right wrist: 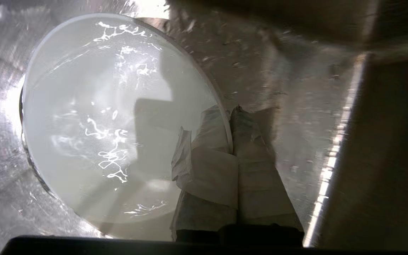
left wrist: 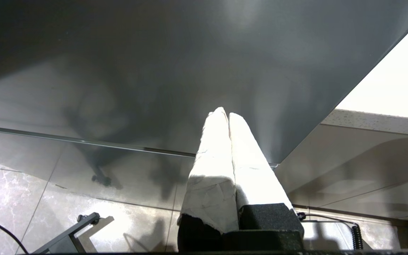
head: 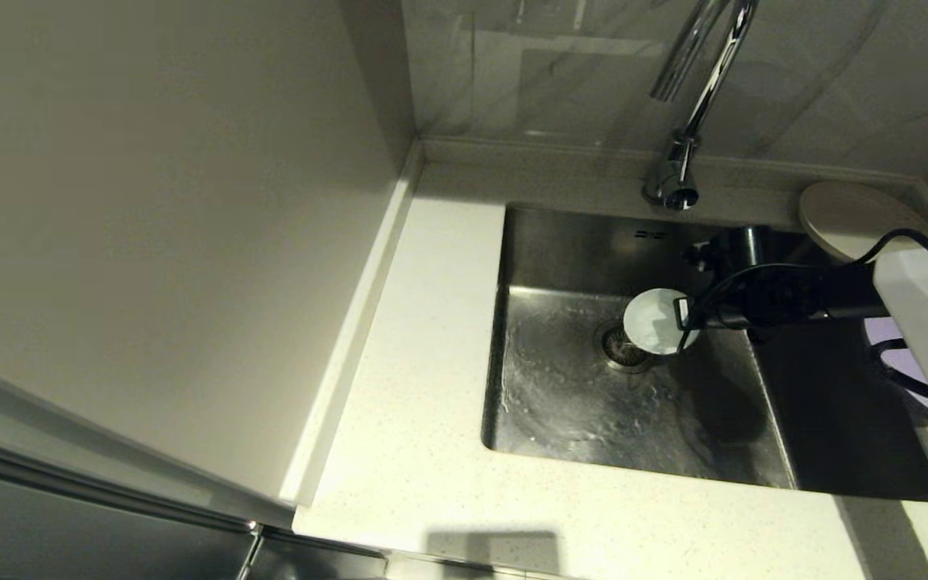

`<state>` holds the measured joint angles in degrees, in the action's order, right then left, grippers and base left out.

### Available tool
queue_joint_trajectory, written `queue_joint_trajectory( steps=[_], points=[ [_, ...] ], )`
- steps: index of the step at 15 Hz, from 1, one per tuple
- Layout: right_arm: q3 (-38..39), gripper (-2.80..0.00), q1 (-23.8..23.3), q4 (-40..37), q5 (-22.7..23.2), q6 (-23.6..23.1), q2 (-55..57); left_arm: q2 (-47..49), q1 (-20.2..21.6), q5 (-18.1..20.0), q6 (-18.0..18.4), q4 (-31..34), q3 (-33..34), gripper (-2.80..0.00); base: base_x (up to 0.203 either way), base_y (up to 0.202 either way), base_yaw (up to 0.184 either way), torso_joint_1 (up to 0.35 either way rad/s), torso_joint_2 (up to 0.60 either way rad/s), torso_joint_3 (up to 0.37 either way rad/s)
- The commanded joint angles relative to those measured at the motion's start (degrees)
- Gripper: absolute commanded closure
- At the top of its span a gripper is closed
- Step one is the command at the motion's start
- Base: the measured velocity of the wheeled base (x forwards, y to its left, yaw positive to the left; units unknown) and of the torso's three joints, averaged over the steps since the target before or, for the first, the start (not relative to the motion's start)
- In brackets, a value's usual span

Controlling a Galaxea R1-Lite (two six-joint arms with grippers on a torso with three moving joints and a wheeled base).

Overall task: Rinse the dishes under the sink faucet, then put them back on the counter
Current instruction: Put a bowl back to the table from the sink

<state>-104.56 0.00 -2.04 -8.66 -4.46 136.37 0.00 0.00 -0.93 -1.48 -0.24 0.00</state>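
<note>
Left gripper (left wrist: 225,115): hanging parked beside the cabinet, far from the sink, fingers pressed together on nothing.
Sink (head: 561,403): lying wet below the working jaws.
White bowl (head: 653,321): being held over the drain, its rim pinched between the jaws, water pooling inside.
Right gripper (right wrist: 231,122): clamping that rim.
Progress: bowl seemingly rinsing; beige plate (head: 851,217) and lavender plate (head: 895,354) are waiting on the counter (head: 432,338) behind the jaws.

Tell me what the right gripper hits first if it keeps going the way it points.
Probably the wet sink floor near the drain; the right gripper, shut on the white bowl, already points there. Depth is unclear.
</note>
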Motion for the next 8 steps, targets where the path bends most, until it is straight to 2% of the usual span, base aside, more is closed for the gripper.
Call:
queue_joint_trajectory(
  steps=[1, 4, 8],
  points=[
    [1.52, 0.0, -1.13, 0.13, -0.06, -0.1, -3.39, -0.18, 0.0, -0.04, -0.02, -0.02, 0.0, 0.0, 0.0, 0.0, 0.0, 0.0, 0.0, 0.0],
    [5.42, 0.0, -3.42, 3.88, -0.08, -1.66, -7.76, -0.24, 0.0, -0.04, -0.02, -0.02, 0.0, 0.0, 0.0, 0.0, 0.0, 0.0, 0.0, 0.0],
    [17.98, 0.0, -7.12, 21.44, 1.37, -8.38, -13.71, -0.18, 0.0, -0.04, 0.06, -0.02, 0.0, 0.0, 0.0, 0.0, 0.0, 0.0, 0.0, 0.0]
  ],
)
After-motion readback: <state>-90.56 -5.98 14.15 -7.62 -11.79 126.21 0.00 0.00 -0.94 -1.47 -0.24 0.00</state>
